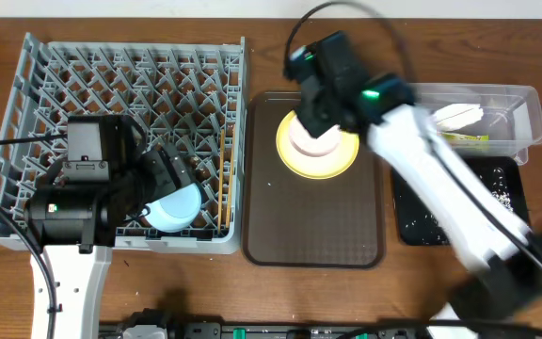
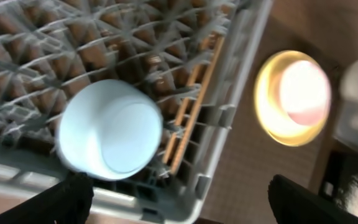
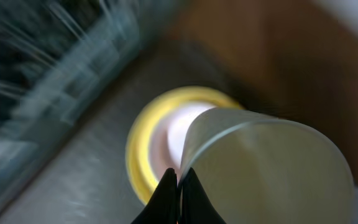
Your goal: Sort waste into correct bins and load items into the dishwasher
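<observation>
My right gripper (image 3: 179,177) is shut on the rim of the white cup (image 3: 272,168), which hangs over the yellow plate (image 3: 138,149) and the pinkish bowl (image 3: 176,134) on it. Overhead, that gripper (image 1: 313,113) covers the cup above the plate (image 1: 342,162). The light blue bowl (image 2: 107,130) lies upside down in the grey dish rack (image 1: 111,85), with the chopsticks (image 2: 191,118) beside it. My left gripper (image 2: 179,199) stands open above the rack's near right corner, holding nothing. The wrapper (image 1: 457,115) and packet (image 1: 466,140) lie in the clear tub (image 1: 525,104). Rice scraps (image 1: 502,193) dot the black tray (image 1: 412,221).
The brown serving tray (image 1: 309,226) lies between the rack and the bins and bears the plate. The right arm stretches diagonally over the black tray. Cables trail along the table's left and front edges.
</observation>
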Robot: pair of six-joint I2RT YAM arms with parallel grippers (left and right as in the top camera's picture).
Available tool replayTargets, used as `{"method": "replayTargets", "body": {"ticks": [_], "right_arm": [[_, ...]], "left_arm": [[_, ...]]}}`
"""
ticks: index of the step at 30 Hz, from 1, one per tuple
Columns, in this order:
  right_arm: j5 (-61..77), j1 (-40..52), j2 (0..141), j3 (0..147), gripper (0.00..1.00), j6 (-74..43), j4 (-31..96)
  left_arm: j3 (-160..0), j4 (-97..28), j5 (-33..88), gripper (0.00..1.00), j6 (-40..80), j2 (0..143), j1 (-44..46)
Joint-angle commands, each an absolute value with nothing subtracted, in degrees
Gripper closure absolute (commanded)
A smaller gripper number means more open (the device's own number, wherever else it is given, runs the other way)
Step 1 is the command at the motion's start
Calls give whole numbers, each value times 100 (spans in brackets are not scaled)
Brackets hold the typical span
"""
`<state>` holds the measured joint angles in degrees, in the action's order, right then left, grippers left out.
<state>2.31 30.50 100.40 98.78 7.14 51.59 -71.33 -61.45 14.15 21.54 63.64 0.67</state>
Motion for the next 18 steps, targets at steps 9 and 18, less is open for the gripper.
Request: {"method": "replayTargets", "body": {"ticks": [9,18], "right_arm": [[6075,928,8167,10136,99,2386,6195],[7872,1013,8512,10136,99,3332,6366]], "left_arm": [[-7170,-4257,6716,2,-222,6359,84],[-7170,-3459,8077,2,-388,6361,84]]}}
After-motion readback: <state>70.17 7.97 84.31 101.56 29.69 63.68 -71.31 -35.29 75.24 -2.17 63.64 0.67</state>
